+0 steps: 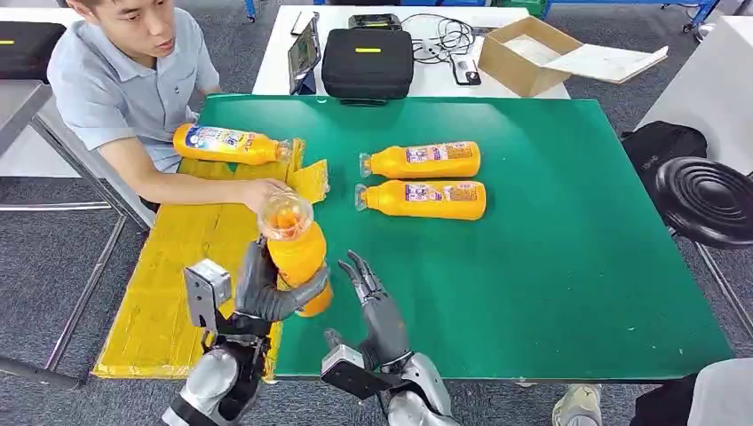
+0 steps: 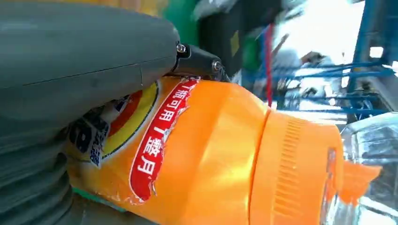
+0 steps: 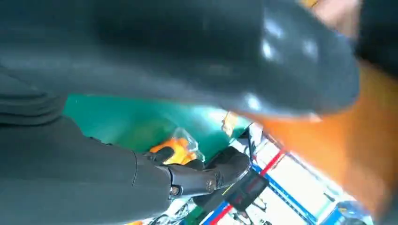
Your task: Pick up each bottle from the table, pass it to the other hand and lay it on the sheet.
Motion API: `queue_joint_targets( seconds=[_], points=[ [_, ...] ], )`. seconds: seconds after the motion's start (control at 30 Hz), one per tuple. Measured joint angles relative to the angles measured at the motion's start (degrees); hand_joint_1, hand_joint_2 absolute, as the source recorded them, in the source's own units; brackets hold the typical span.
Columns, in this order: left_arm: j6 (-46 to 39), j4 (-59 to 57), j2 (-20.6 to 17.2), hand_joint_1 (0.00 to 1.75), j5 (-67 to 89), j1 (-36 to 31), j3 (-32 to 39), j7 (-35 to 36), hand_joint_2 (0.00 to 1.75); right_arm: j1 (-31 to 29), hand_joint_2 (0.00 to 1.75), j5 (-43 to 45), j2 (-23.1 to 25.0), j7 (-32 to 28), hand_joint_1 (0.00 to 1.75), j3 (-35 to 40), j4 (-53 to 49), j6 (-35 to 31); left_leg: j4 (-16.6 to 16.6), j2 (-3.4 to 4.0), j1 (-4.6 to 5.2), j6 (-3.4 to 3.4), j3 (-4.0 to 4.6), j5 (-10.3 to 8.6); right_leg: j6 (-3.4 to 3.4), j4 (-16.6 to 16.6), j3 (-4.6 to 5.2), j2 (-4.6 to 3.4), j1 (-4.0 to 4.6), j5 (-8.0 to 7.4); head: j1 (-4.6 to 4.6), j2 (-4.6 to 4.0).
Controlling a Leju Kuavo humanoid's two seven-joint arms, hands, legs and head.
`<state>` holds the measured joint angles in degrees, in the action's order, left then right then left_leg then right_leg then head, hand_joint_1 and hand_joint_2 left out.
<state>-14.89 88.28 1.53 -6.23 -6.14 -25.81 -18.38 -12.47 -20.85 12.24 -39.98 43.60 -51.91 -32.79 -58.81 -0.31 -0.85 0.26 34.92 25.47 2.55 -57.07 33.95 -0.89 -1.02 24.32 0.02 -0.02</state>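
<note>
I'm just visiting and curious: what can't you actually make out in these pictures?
- Held bottle: the left hand covers its label in the head view.
- Bottle's printed text: partly covered by the hand in the left wrist view.
- Right wrist view: blurred, so the right hand's fingers are unclear.

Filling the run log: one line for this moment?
left hand holds bottle upright | right hand open beside it | three bottles on table
</note>
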Motion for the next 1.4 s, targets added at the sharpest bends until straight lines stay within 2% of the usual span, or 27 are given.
queue_joint_targets(
  seconds=[0.13, 0.17, 0.3, 0.47, 0.63, 0.73, 0.8, 0.83, 0.93, 1.17, 1.4],
  points=[
    [-0.6, 0.5, -3.5, 1.75, 14.6, -0.7, 3.7, 0.5, 1.75, 0.2, 0.0, -1.3, -0.6, 0.0, 0.0, -1.2, 0.6, -0.1, 0.0, 0.01, -0.02, -0.06, 0.0, -0.04, 0.0, 0.0, 0.01, 0.0, 0.02, 0.0, 0.0, 0.0],
    [-0.8, 0.5, -4.2, 1.75, 18.2, -0.9, 4.6, 0.5, 1.75, 0.2, 1.75, -1.9, -0.7, 0.0, 0.0, -1.8, 0.8, -0.1, 0.0, 0.01, -0.02, -0.07, 0.0, -0.05, 0.0, 0.0, 0.02, -0.01, 0.02, 0.0, 0.0, 0.0],
    [-1.9, 1.4, -6.5, 1.75, 31.3, -1.9, 8.6, 1.1, 1.75, 0.5, 1.75, -3.9, -0.7, 0.0, 0.0, -4.3, 1.4, 0.3, 0.0, -0.01, -0.03, -0.07, 0.0, -0.05, 0.0, 0.0, 0.02, 0.0, 0.01, 0.0, 0.02, 0.0],
    [-1.7, 1.5, -9.4, 1.71, 43.5, -3.5, 9.9, 4.5, 1.75, 0.9, 1.75, -5.1, -0.7, 0.0, 0.0, -7.0, 2.5, 0.9, 0.0, 0.0, -0.02, -0.07, 0.0, -0.05, 0.0, 0.0, 0.03, 0.0, 0.0, 0.0, 0.0, 0.0],
    [-4.9, -2.8, -11.1, 1.71, 65.9, -7.3, 9.4, 12.7, 1.75, 1.4, 1.75, -5.5, -0.5, 0.0, 0.0, -9.0, 3.1, 2.5, 0.0, -0.01, -0.02, -0.07, -0.01, -0.06, -0.01, 0.0, 0.03, 0.0, 0.0, -0.01, 0.0, 0.0],
    [-4.3, -5.7, -11.1, 1.71, 73.1, -9.1, 8.3, 15.0, 1.75, 1.7, 1.75, -5.6, -0.1, 0.0, 0.0, -9.6, 3.1, 3.5, 0.0, -0.01, -0.02, -0.08, -0.01, -0.09, -0.01, 0.0, 0.02, 0.0, 0.01, -0.01, 0.0, 0.0],
    [-3.9, -7.3, -11.1, 1.71, 73.4, -9.8, 7.5, 15.5, 1.75, 2.0, 1.75, -5.7, 0.3, 0.0, 0.0, -9.9, 3.1, 3.8, 0.0, -0.01, -0.02, -0.09, -0.01, -0.09, -0.01, 0.0, 0.03, 0.0, 0.01, -0.01, -0.02, 0.0],
    [-3.8, -8.2, -11.1, 1.5, 73.5, -10.2, 7.2, 15.6, 1.75, 2.2, 1.75, -5.7, 0.4, 0.0, 0.0, -10.2, 3.1, 3.9, 0.0, 0.01, -0.02, -0.09, -0.01, -0.09, -0.01, 0.0, 0.03, -0.01, 0.01, -0.01, 0.02, 0.0],
    [-3.7, -9.4, -11.1, 1.75, 73.5, -10.8, 6.4, 15.7, 1.75, 2.3, 1.75, -5.8, 0.6, 0.0, 0.0, -10.6, 3.1, 4.0, 0.0, 0.01, -0.02, -0.09, 0.0, -0.09, -0.01, 0.0, 0.05, -0.01, 0.0, -0.01, 0.0, 0.0],
    [6.5, -13.2, -10.9, 1.75, 69.7, -13.1, 3.0, 16.1, 1.75, 2.6, 1.75, -5.7, 1.2, 0.0, 0.0, -11.0, 3.1, 5.6, 0.0, 0.01, -0.02, -0.09, 0.01, -0.09, -0.01, 0.0, 0.08, -0.01, 0.0, -0.01, 0.0, 0.0],
    [7.7, -19.4, -8.9, 1.75, 70.1, -17.0, -0.3, 18.9, 1.75, 2.6, 1.75, -5.4, 1.7, 0.0, 0.0, -11.1, 3.1, 6.1, 0.0, 0.0, -0.02, -0.08, 0.01, -0.13, -0.01, 0.0, 0.06, -0.01, 0.0, -0.03, 0.02, 0.0]
  ],
)
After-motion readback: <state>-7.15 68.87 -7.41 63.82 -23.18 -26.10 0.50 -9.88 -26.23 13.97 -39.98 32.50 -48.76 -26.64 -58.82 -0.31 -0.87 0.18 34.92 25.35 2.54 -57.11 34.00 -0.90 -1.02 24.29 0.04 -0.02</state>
